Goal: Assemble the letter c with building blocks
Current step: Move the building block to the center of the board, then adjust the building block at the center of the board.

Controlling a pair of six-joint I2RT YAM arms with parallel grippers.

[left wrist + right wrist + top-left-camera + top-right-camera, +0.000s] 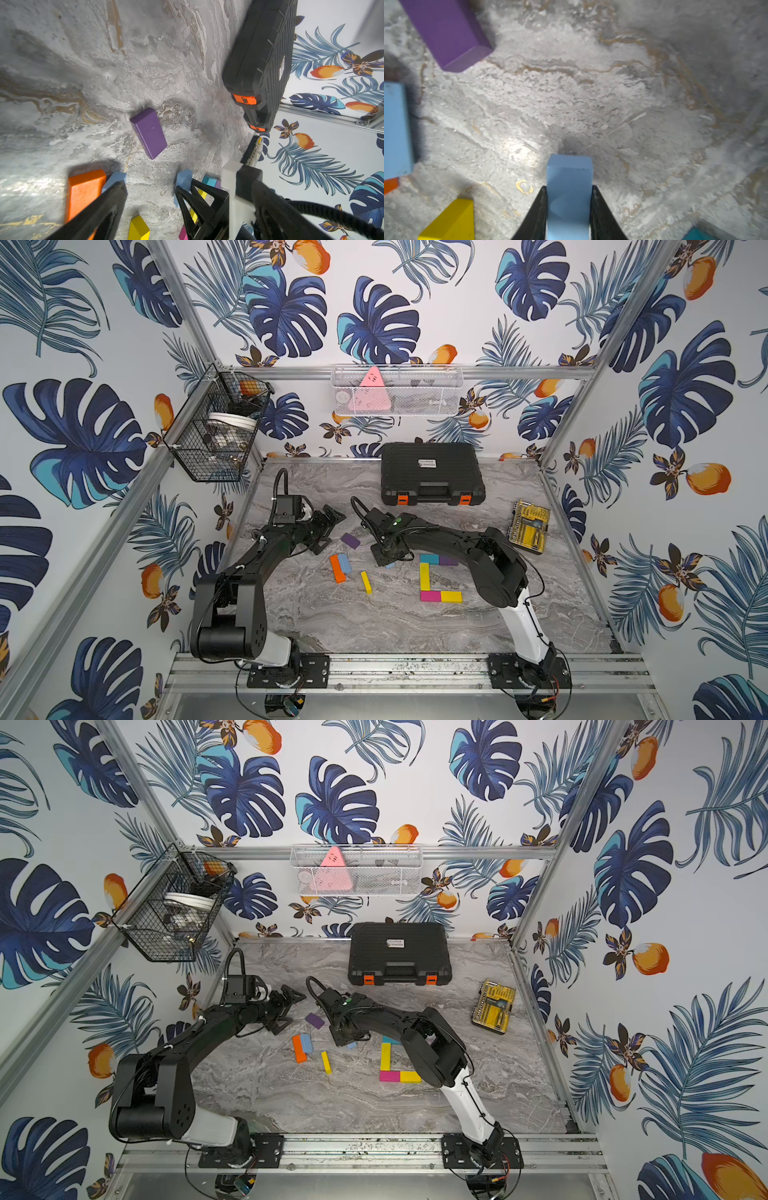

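Currently a light blue block (pixel 569 170), flat, rectangular and plain-faced, is pinched across its long sides by the right gripper (pixel 569 188), down at the desk (pixel 374 622); whether it is lifted cannot be told. It is held near a teal block (pixel 429 559), which is joined edge to edge with a long yellow block (pixel 424 576) that has a magenta block (pixel 430 596) at its far end. Bare marble is seen between it, a purple block (pixel 149 133) and an orange block (pixel 337 568). The left gripper (pixel 149 188) is spread wide.
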